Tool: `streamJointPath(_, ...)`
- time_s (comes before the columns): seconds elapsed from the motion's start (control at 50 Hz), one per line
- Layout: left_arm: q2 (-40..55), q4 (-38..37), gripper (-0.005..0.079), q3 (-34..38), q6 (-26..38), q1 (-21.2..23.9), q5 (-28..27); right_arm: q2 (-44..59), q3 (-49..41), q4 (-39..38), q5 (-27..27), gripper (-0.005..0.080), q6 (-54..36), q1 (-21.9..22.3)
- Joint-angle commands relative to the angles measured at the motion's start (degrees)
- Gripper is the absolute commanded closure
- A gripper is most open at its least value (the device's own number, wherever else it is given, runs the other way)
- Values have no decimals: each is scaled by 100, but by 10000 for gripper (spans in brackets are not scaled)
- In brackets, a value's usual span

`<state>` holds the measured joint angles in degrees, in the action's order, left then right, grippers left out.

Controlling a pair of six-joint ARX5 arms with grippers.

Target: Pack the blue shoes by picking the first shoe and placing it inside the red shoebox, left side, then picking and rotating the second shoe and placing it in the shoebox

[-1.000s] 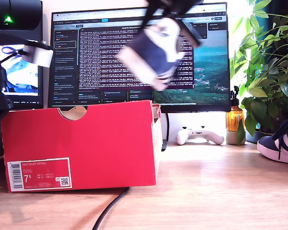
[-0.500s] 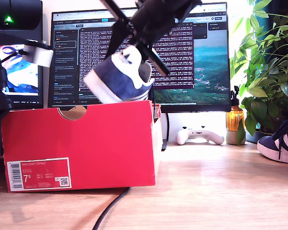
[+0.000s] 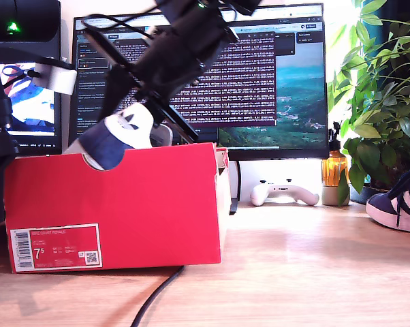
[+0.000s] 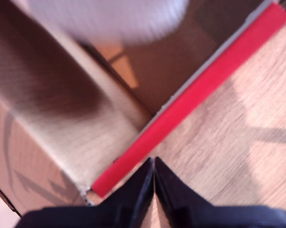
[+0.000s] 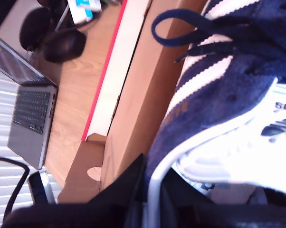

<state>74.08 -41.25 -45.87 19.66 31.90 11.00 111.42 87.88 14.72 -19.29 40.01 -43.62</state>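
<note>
Nearest the camera on the wooden desk [image 3: 293, 272], the red shoebox [image 3: 116, 204] stands with its barcode label [image 3: 55, 247] facing out. Above its rim, my second gripper [image 3: 147, 109], jaws clamped on the heel collar of a blue shoe [image 3: 113, 139], holds it toe-down, partly inside the box. My first gripper [image 4: 154, 190], jaws pressed together and empty, hangs over the box's edge. At the desk's edge on the exterior view's right rests the other blue shoe [image 3: 399, 204]; behind, a monitor [image 3: 287, 82].
</note>
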Motion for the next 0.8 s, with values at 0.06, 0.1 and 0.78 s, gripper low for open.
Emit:
streamJointPath(0.06,52,61,761,2,-37,31,-2,-118,256,-105,297,765,-103,39)
streamJointPath(0.1,52,61,761,2,-37,31,-2,-98,256,-90,332,765,-109,37)
streamJointPath(0.78,52,48,761,2,-37,31,-2,385,256,-140,603,765,33,-251)
